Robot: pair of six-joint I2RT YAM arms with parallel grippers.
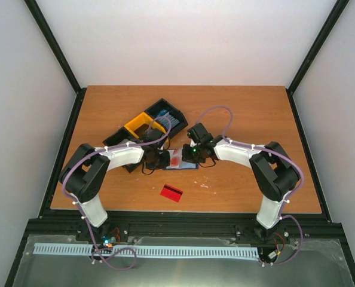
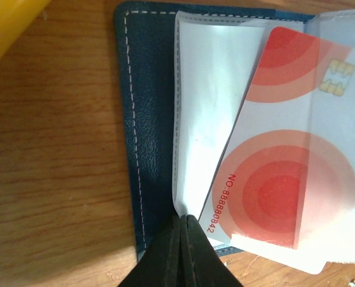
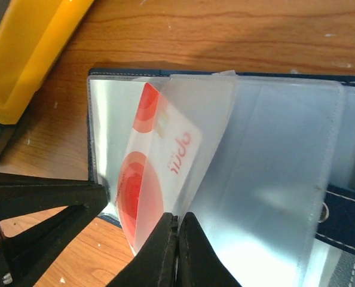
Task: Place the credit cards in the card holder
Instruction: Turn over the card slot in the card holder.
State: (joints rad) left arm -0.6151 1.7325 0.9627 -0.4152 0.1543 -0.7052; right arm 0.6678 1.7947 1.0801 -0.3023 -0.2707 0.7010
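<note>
The navy card holder lies open on the table between both grippers, its clear sleeves spread out. One credit card, white with red rings and a chip, sits slanted and partly inside a clear sleeve. My left gripper is shut on the lower corner of that sleeve. My right gripper is shut, its tips against the lifted edge of the clear sleeve; a pinch there cannot be made out. A second credit card, red, lies loose on the table nearer the arms.
A yellow bin and a black bin stand just behind the card holder, and the yellow bin lies close to its left side. The left arm's finger reaches in beside the card. Bare wood spreads to the right.
</note>
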